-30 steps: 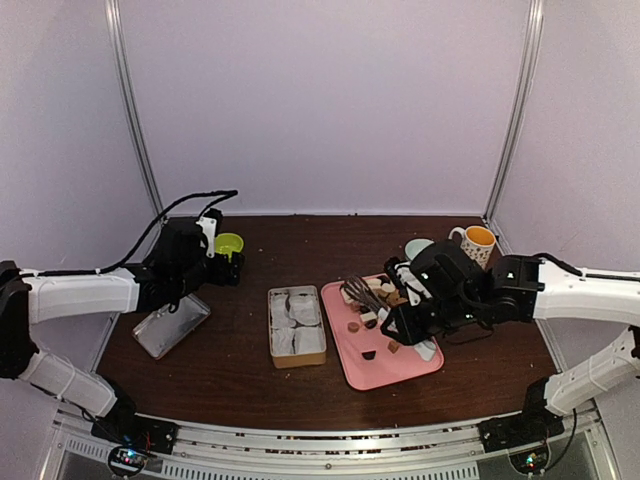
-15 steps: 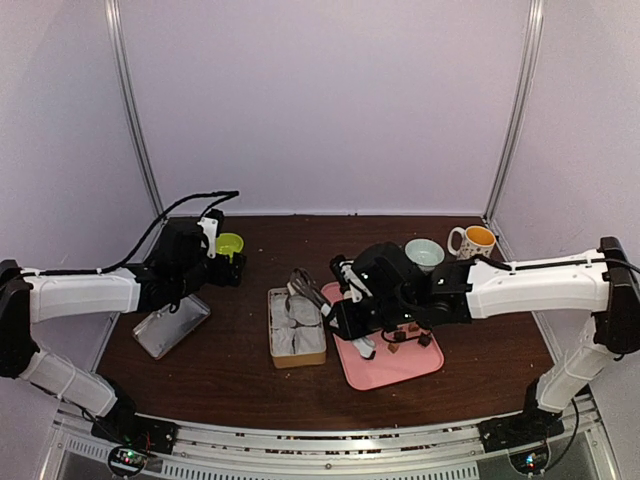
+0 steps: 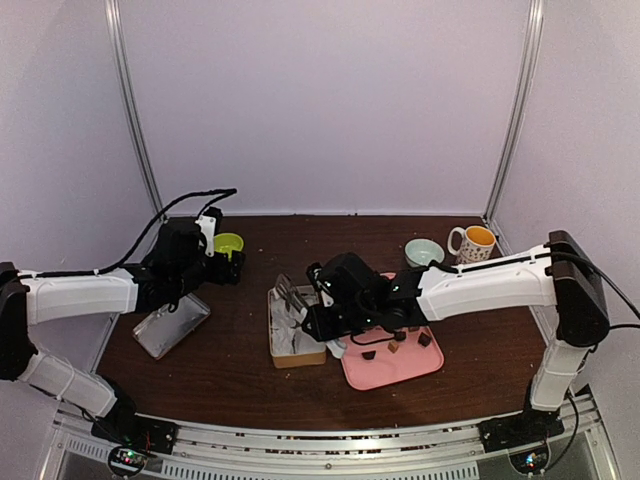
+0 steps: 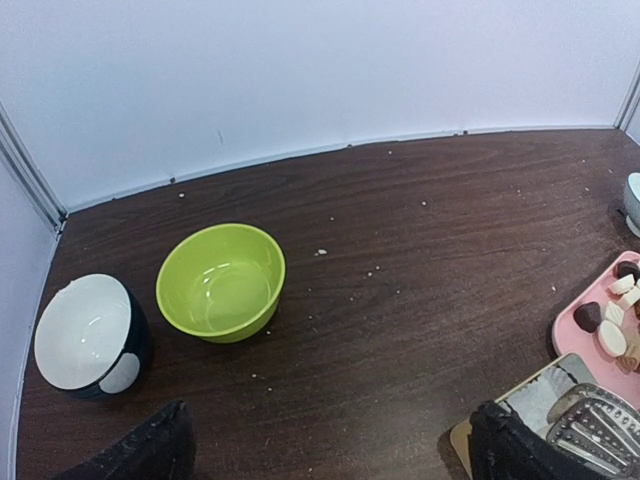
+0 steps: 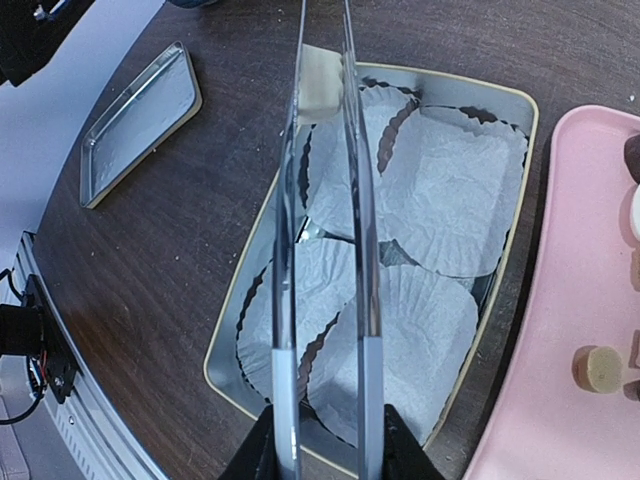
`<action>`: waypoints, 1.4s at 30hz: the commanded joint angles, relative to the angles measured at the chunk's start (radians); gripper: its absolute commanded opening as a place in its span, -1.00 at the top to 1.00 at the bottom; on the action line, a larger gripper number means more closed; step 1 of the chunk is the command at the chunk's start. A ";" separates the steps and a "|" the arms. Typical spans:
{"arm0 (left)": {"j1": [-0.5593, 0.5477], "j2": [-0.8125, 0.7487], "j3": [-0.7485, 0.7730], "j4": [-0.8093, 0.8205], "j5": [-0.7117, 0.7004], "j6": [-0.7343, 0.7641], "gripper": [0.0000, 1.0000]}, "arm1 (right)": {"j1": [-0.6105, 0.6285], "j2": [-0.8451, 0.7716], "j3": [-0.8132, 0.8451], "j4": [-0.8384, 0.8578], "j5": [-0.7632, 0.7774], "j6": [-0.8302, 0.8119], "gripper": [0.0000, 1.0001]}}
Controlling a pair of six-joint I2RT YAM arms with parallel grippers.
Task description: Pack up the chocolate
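Note:
Small brown and cream chocolate point(image 3: 398, 338) pieces lie on the pink tray point(image 3: 372, 376), also seen at the left wrist view's right edge as chocolate point(image 4: 608, 322). My right gripper point(image 3: 331, 321) point(image 5: 325, 442) is shut on the clear tongs point(image 5: 290, 250). The tong tips pinch one cream chocolate piece point(image 5: 322, 86) over the far end of the tan box point(image 5: 224, 346), which holds white paper cups point(image 5: 440, 200). My left gripper point(image 3: 224, 266) point(image 4: 335, 452) hangs open above bare table, with nothing between its fingers.
A green bowl point(image 4: 220, 282) and a black-and-white cup point(image 4: 88, 336) sit far left. The metal lid point(image 3: 172, 325) lies left of the box. A pale bowl point(image 3: 424, 250) and an orange-lined mug point(image 3: 475, 241) stand behind the tray.
My right arm has swung left from the pink tray to above the box, carrying the tongs. The left arm has not moved.

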 commanded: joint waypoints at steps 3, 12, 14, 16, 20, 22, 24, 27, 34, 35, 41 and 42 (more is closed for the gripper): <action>0.007 -0.006 0.006 0.041 -0.010 0.005 -0.95 | 0.011 0.055 0.078 0.000 0.054 -0.007 0.53; 0.007 -0.001 0.011 0.033 -0.010 0.003 -0.95 | 0.011 0.096 0.105 -0.035 0.091 -0.009 0.49; 0.007 0.000 0.011 0.033 -0.006 0.002 -0.95 | 0.012 0.106 0.123 -0.057 0.091 -0.015 0.46; 0.007 0.000 0.011 0.032 -0.006 0.002 -0.95 | 0.011 0.111 0.127 -0.056 0.085 -0.016 0.43; 0.007 0.000 0.012 0.031 -0.006 0.001 -0.95 | 0.011 0.111 0.133 -0.052 0.076 -0.022 0.40; 0.007 0.001 0.014 0.029 -0.008 0.001 -0.95 | 0.011 0.113 0.140 -0.060 0.078 -0.025 0.39; 0.007 0.003 0.015 0.026 -0.007 0.001 -0.95 | 0.010 0.109 0.143 -0.070 0.086 -0.027 0.39; 0.007 0.001 0.016 0.025 -0.008 0.001 -0.95 | 0.010 0.089 0.142 -0.088 0.107 -0.035 0.39; 0.007 0.000 0.013 0.029 -0.005 0.002 -0.95 | 0.010 -0.030 0.093 -0.184 0.176 -0.057 0.39; 0.007 0.001 0.014 0.027 -0.004 0.002 -0.95 | 0.010 -0.053 0.075 -0.192 0.177 -0.057 0.39; 0.007 0.003 0.015 0.026 -0.004 0.002 -0.95 | 0.011 -0.192 -0.020 -0.267 0.174 -0.050 0.38; 0.007 0.003 0.014 0.026 -0.004 0.003 -0.95 | 0.011 -0.212 -0.037 -0.287 0.179 -0.047 0.38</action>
